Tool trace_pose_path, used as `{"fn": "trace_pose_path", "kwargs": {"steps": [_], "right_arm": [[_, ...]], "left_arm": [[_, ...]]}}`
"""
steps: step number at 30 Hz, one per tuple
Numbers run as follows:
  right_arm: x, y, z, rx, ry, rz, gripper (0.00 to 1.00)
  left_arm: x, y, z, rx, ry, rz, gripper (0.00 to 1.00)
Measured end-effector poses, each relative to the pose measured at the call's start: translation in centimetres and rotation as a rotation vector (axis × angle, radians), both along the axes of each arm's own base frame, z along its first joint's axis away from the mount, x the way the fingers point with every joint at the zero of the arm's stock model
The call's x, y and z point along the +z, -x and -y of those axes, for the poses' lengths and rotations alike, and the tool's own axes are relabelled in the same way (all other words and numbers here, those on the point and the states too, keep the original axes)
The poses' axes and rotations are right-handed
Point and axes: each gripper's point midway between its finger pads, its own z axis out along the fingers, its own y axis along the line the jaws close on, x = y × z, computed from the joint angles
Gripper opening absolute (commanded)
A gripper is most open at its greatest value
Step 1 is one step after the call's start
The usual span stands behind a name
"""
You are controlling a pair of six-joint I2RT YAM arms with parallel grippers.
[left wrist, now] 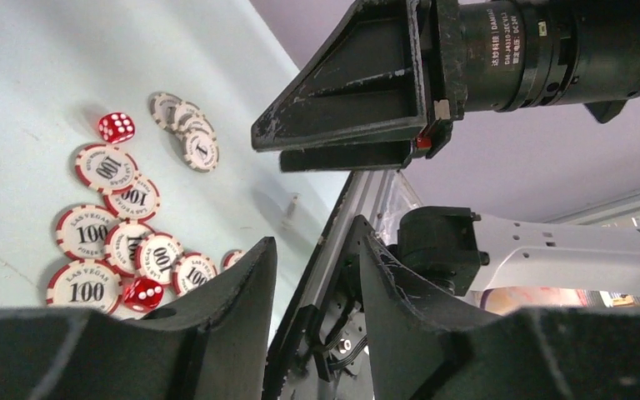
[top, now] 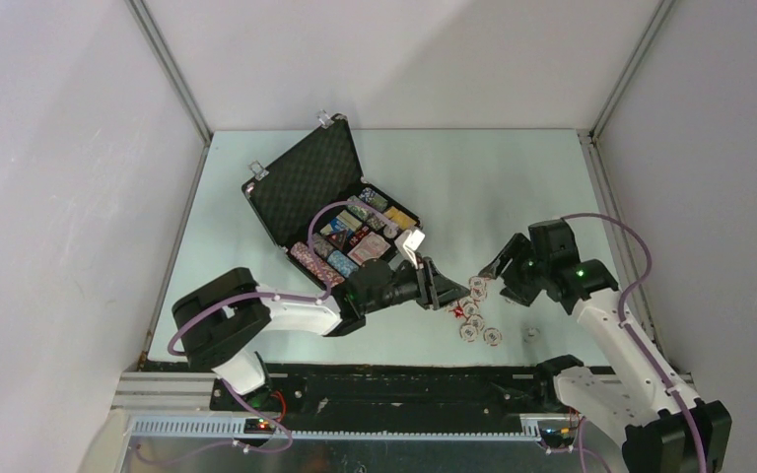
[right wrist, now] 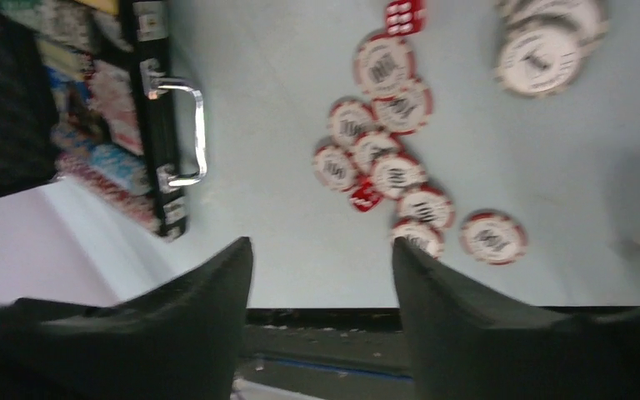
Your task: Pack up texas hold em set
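Observation:
The black case (top: 303,184) lies open at the back left, foam lid up, its tray (top: 359,234) filled with coloured chips and card decks. Its silver handle (right wrist: 190,130) shows in the right wrist view. Several red-and-white 100 chips (top: 475,307) lie loose on the table, with a red die (top: 458,313) among them. In the left wrist view these chips (left wrist: 100,242) and two red dice (left wrist: 117,127) are on the left. My left gripper (top: 447,294) (left wrist: 315,233) is open and empty just left of the chips. Just right of them hovers my right gripper (top: 490,270) (right wrist: 321,243), also open and empty.
White walls with aluminium rails (top: 170,69) close in the table on three sides. A small white object (top: 529,333) lies right of the loose chips. The table's black near edge (top: 404,379) runs just below them. A whiter stack of chips (right wrist: 542,52) lies apart from the red-rimmed ones.

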Motion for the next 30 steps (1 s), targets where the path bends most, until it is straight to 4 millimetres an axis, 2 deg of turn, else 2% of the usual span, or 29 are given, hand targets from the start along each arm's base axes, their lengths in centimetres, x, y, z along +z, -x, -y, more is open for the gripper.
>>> {"fn": "trace_pose_path", "kwargs": {"steps": [2,8,13,18,23,27,30], "right_arm": [[-0.6,0.0,1.2,-0.016,0.057,-0.014,0.81],[-3.7,1.0,6.5,-0.119,0.306,-0.163,0.97],[-5.8,3.3,8.9,-0.149,0.443,-0.325,0.97],[-7.0,4.9,9.8,-0.181,0.483,-0.377,0.93],[-8.8,6.2,10.3,-0.195,0.509,-0.453,0.90],[-11.5,8.0,10.4,-0.188,0.512,-0.541,0.74],[-12.3,8.5,10.2,-0.193,0.491,-0.556,0.61]], "left_arm": [[-0.5,0.0,-0.1,0.003,-0.018,-0.005,0.47],[-2.9,-0.4,-1.2,0.030,-0.153,0.019,0.54],[-2.7,-0.7,-3.1,0.057,-0.261,0.103,0.57],[-1.5,-1.3,-4.5,0.074,-0.308,0.180,0.58],[-1.8,-2.1,-5.4,0.087,-0.339,0.194,0.58],[-2.0,-2.3,-5.7,0.091,-0.352,0.194,0.58],[-1.9,-2.4,-5.8,0.090,-0.348,0.198,0.58]]}}
